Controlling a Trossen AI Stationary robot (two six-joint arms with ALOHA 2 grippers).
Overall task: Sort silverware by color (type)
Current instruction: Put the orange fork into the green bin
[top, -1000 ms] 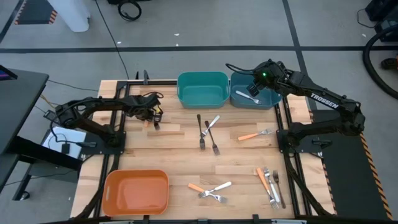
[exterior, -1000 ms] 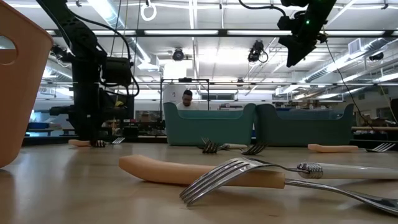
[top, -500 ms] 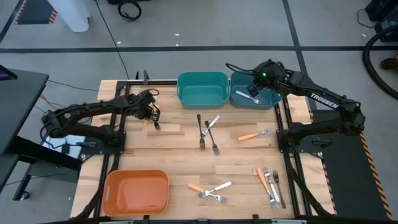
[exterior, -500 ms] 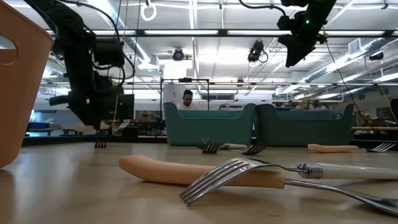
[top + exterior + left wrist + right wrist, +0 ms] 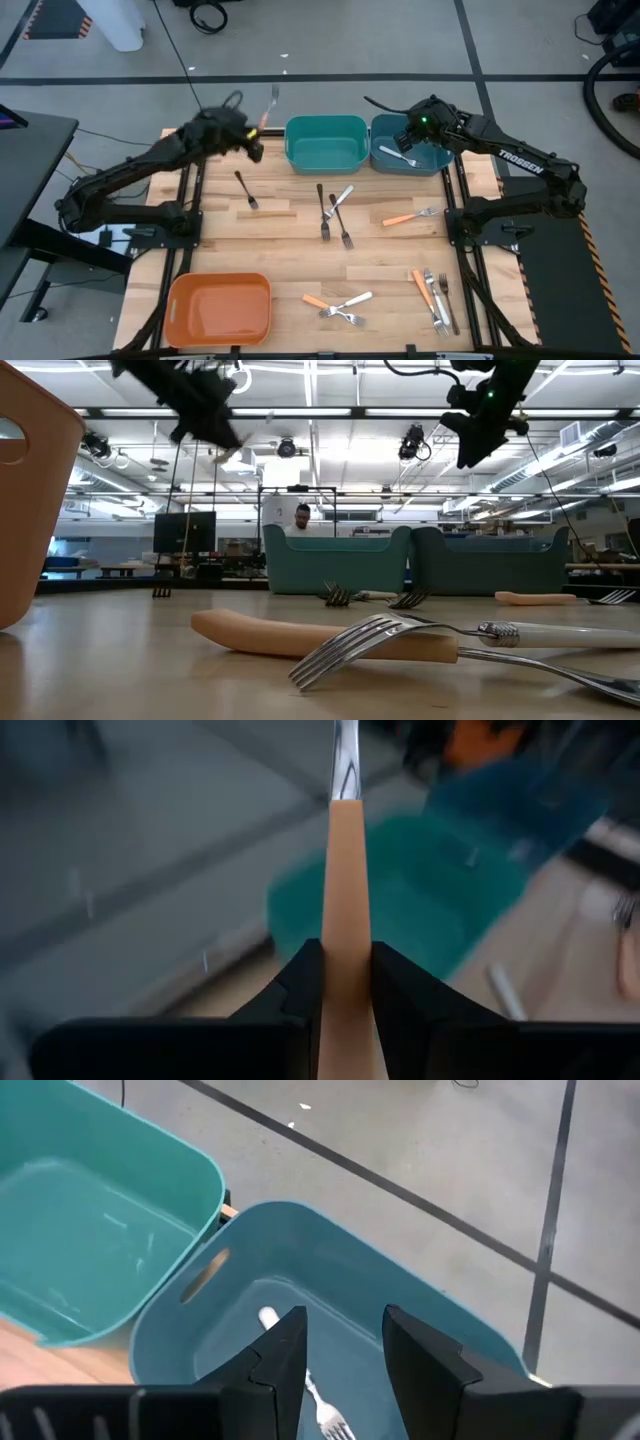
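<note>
One orange-handled fork (image 5: 345,950) pinched in the left tool (image 5: 345,982) — right tool (image 5: 345,1342) spread — three bins.

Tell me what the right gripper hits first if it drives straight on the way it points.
Probably the silver fork lying in the blue bin: the right gripper, jaws open, aims down into it. Depth is unclear.

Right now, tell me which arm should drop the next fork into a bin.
Left. The left gripper is shut on an orange-handled fork, raised beside the teal bin. The right gripper hangs open and empty over the blue bin.
</note>
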